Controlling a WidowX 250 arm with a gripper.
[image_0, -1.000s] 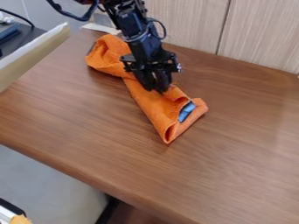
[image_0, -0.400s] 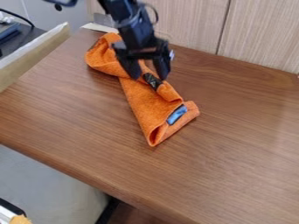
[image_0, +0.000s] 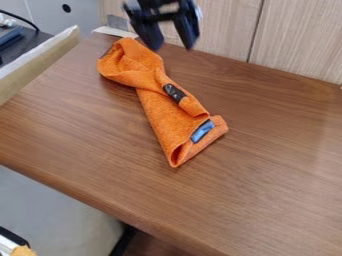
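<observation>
The black gripper (image_0: 174, 46) hangs at the top of the view, above the back part of the table, with its fingers spread and nothing between them. Below it lies a crumpled orange cloth (image_0: 157, 110), apart from the gripper. The cloth stretches from the upper left toward the middle of the table, bunched at its far end and folded over at its near end. A black label (image_0: 174, 93) shows halfway along it, and a blue patch (image_0: 202, 131) sits by the near fold.
The brown wooden table (image_0: 267, 165) meets a pale wood panel (image_0: 294, 40) at the back. A light-edged board (image_0: 40, 62) borders the left side, with a dark surface behind it. The table's front edge slants down toward the lower right.
The gripper has let go of the cloth, opened and risen toward the top edge. The cloth's near end has shifted slightly left, and its black label has come into sight.
</observation>
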